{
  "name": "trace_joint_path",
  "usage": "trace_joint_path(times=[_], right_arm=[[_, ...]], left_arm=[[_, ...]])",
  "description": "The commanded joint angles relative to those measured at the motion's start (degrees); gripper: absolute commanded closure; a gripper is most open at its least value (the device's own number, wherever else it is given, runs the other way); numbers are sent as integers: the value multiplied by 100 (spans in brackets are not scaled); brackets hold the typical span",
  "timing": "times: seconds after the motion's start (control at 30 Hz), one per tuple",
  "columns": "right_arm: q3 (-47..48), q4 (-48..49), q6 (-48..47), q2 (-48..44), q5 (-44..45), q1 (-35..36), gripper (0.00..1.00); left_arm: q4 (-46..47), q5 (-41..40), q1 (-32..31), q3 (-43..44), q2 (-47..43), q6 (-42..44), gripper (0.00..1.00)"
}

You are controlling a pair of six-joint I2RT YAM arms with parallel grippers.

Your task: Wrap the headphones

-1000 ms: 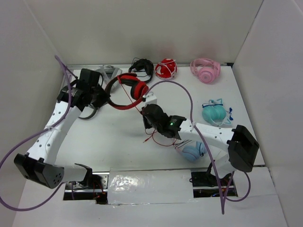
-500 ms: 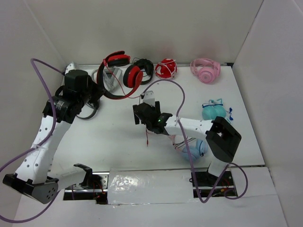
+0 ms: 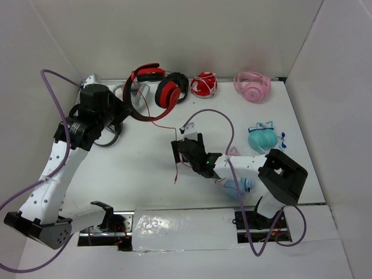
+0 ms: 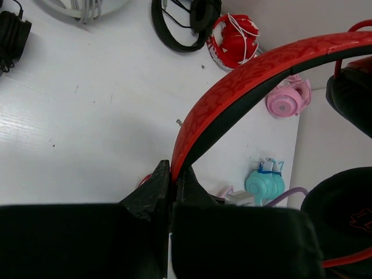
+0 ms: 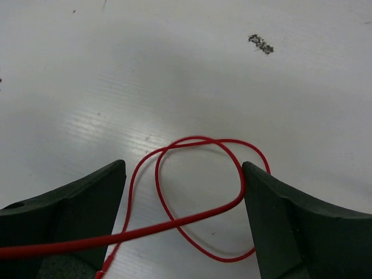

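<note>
The white bench [image 3: 128,168] is boxed in by white walls [image 3: 203,35] on its far, left and right sides. Only the near edge is free, and both arm bases sit there. The middle and the near-left stretch of the bench are bare, the widest room for moving.

The left arm [image 3: 58,157] reaches up along the left edge. The right arm [image 3: 256,160] lies bent across the near-right part, over a pale blue pair [image 3: 238,187].

Along the far edge sit a grey pair [image 3: 136,96], a black pair [image 3: 181,84], a compact red pair [image 3: 203,84] wound in white cord and a pink pair [image 3: 251,86]. A teal pair [image 3: 261,138] lies near the right edge.

The headphones [image 3: 167,94] hang lifted near the far-left corner, crowding the grey and black pairs. The left gripper [image 4: 172,177] is clenched on the headband. The band's arc bows toward the left edge and the earcups point to the far-right.

The thin red cable [image 3: 176,163] drops toward the middle of the bench and loops there between the right gripper [image 5: 181,174] fingers – spread wide, grasping nothing.
</note>
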Motion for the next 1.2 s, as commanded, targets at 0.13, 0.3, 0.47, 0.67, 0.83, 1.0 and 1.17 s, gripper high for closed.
trace_joint_path(times=[0.13, 0.3, 0.47, 0.67, 0.83, 1.0, 1.17], right_arm=[[-939, 1957, -1141, -622, -906, 77, 13], [-1694, 1562, -1221, -1799, -1003, 515, 5], [-2065, 993, -913, -2733, -837, 815, 0], [-2144, 874, -1106, -3533, -563, 1105, 0], [-3109, 3162, -2519, -3930, -792, 1079, 0], [-3129, 3742, -3057, -3263, -1914, 684, 0], [-2884, 4496, -3338, -2123, -1733, 622, 0]], left_arm=[[529, 151, -40, 664, -20, 494, 100], [282, 124, -13, 1095, 454, 740, 100], [212, 90, 22, 1209, 788, 785, 100], [71, 54, 39, 1333, 1123, 820, 100], [115, 273, 31, 1307, 1124, 890, 100], [168, 432, 22, 1227, 1027, 942, 100], [141, 616, -4, 1298, 957, 1039, 100]])
